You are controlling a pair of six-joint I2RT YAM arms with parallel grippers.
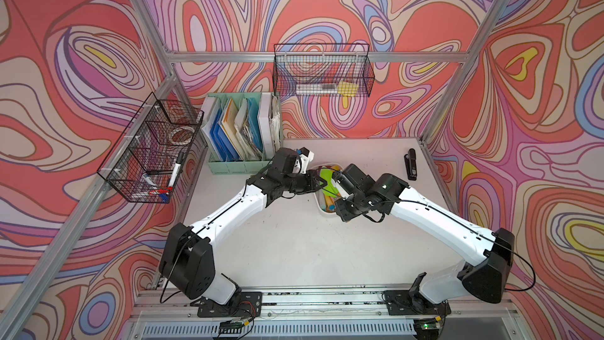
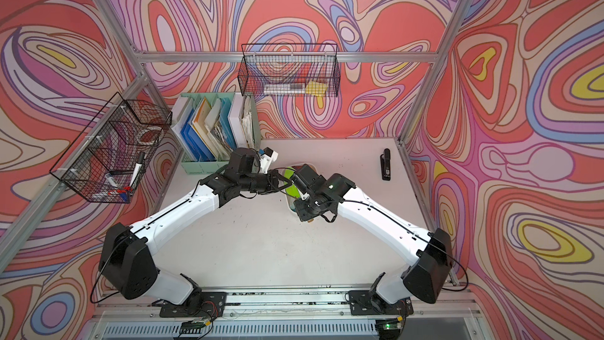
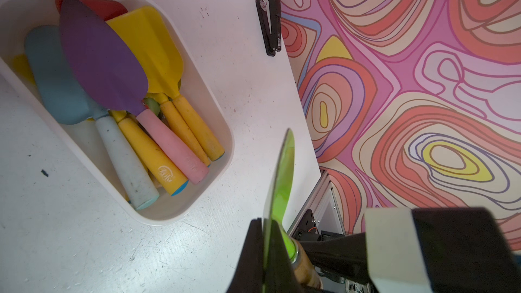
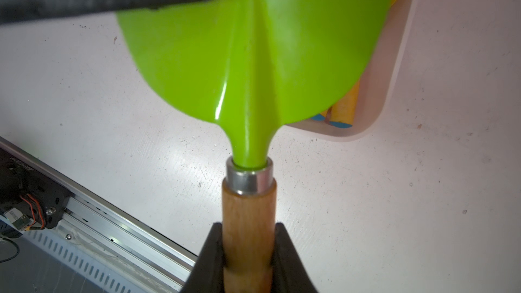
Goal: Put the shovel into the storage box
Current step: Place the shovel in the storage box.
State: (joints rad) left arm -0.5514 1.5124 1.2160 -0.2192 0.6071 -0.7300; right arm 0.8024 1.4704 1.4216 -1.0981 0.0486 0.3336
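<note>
We take the storage box [image 3: 222, 136] as landmark. Nearest the arm bases, the right hand [image 4: 248, 260] pinches the wooden handle of the green shovel [image 4: 253, 52], which hangs above the desk [image 1: 294, 250] at the box's near end, not yet inside. Beyond it, the left hand [image 3: 266, 252] is pressed together on the edge of the green blade; we judge this double hold a handover or a steadying before lowering. Farther on, the box already holds purple, blue, yellow and red shovels, handles toward its near end. Beyond the box and to its right lies a black stapler [image 1: 411, 164]; to its far left stands the mint file organizer [image 1: 242, 132]. The left wrist view best shows the box's contents; in both top views the arms cover most of the box. The right wrist view alone shows the handle grip.
</note>
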